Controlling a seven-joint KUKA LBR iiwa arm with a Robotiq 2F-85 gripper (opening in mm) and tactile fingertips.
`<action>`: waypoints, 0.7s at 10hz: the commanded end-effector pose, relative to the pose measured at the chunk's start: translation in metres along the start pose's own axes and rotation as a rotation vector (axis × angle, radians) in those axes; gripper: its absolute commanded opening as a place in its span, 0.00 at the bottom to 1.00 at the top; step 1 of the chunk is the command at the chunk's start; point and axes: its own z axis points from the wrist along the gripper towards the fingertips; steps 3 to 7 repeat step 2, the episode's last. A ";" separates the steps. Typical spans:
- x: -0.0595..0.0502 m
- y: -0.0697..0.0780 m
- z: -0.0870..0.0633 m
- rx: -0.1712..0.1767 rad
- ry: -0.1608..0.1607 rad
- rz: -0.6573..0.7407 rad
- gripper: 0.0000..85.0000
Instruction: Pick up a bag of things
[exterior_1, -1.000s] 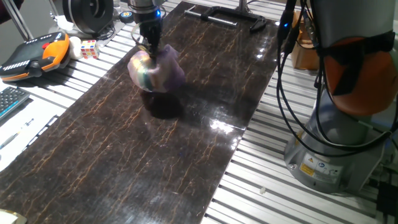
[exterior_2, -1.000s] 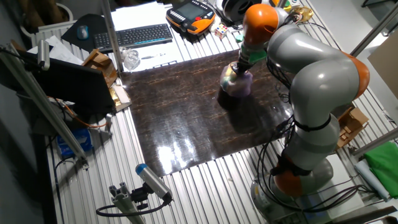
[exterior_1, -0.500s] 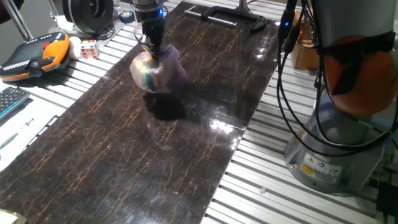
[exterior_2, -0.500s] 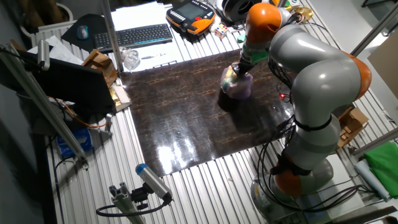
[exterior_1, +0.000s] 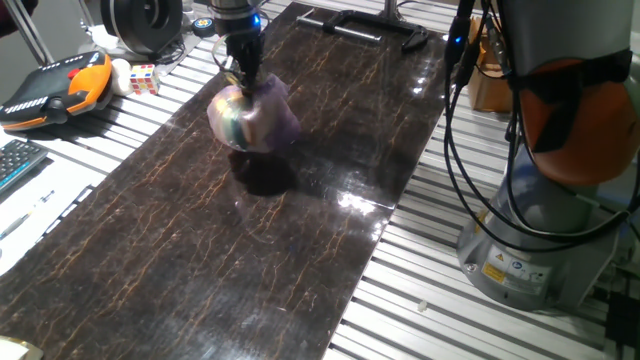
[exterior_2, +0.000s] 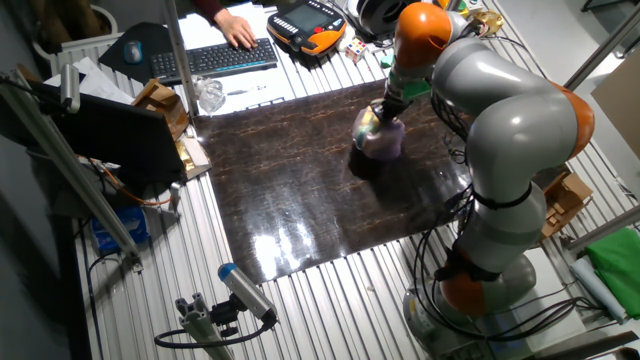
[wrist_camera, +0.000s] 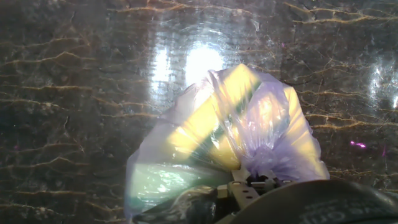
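Observation:
The bag of things (exterior_1: 250, 115) is a lumpy translucent purple plastic bag with yellow and multicoloured contents. It hangs from my gripper (exterior_1: 245, 82), which is shut on its knotted top. The bag is off the dark marble-patterned tabletop (exterior_1: 200, 240), with its shadow on the surface just below. In the other fixed view the bag (exterior_2: 380, 135) hangs under the gripper (exterior_2: 388, 108) near the table's far side. In the hand view the bag (wrist_camera: 230, 124) fills the middle, its gathered neck running into the gripper (wrist_camera: 252, 185) at the bottom edge.
An orange teach pendant (exterior_1: 55, 85), a puzzle cube (exterior_1: 143, 78) and a keyboard (exterior_2: 215, 58) with a person's hand (exterior_2: 238, 32) lie beyond the table's edge. A black clamp (exterior_1: 365, 25) sits at the far end. The robot base (exterior_1: 540, 240) stands to the right.
The bag hangs from the shut gripper in nearly the same place, shifted only slightly. A person's hand has appeared on the keyboard.

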 end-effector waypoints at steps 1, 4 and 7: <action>0.000 0.000 0.000 0.003 0.001 0.000 0.01; 0.000 0.000 0.000 0.007 0.000 0.000 0.01; 0.000 0.000 0.000 0.007 0.000 0.000 0.01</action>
